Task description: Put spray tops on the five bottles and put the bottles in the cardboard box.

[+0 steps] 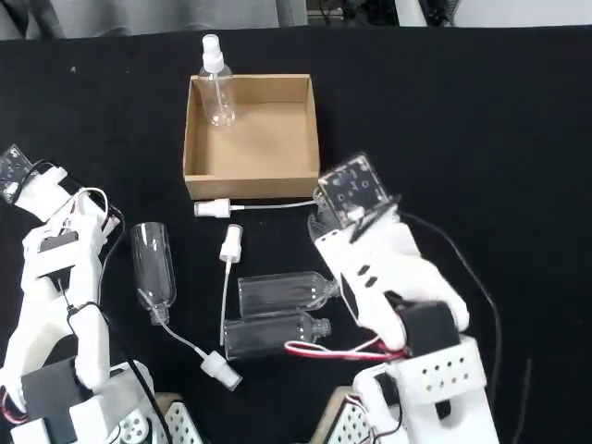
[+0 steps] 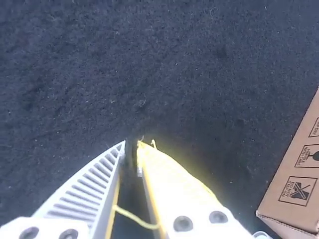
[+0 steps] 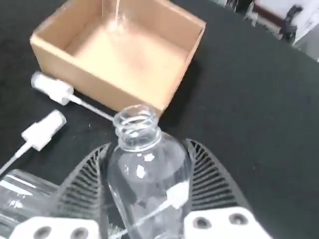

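Observation:
My right gripper (image 3: 148, 147) is shut on a clear bottle (image 3: 144, 164) with an open neck, held just in front of the cardboard box (image 3: 119, 55). The right arm (image 1: 370, 259) covers this bottle from above. One bottle with a spray top (image 1: 217, 88) leans on the far wall of the box (image 1: 250, 176). Three uncapped bottles lie on the black table (image 1: 153, 264) (image 1: 282, 291) (image 1: 273, 333). Loose spray tops lie at the box front (image 1: 215, 208), below it (image 1: 230, 245) and near the left arm's base (image 1: 222, 370). My left gripper (image 2: 130, 144) is shut and empty over bare cloth.
The left arm (image 1: 55, 240) stands left of the box, whose corner (image 2: 294, 184) shows in the left wrist view. Two spray tops (image 3: 52, 87) (image 3: 42, 130) and part of a lying bottle (image 3: 15, 184) sit beside the right gripper. Red and white cables (image 1: 324, 350) trail at the right arm's base.

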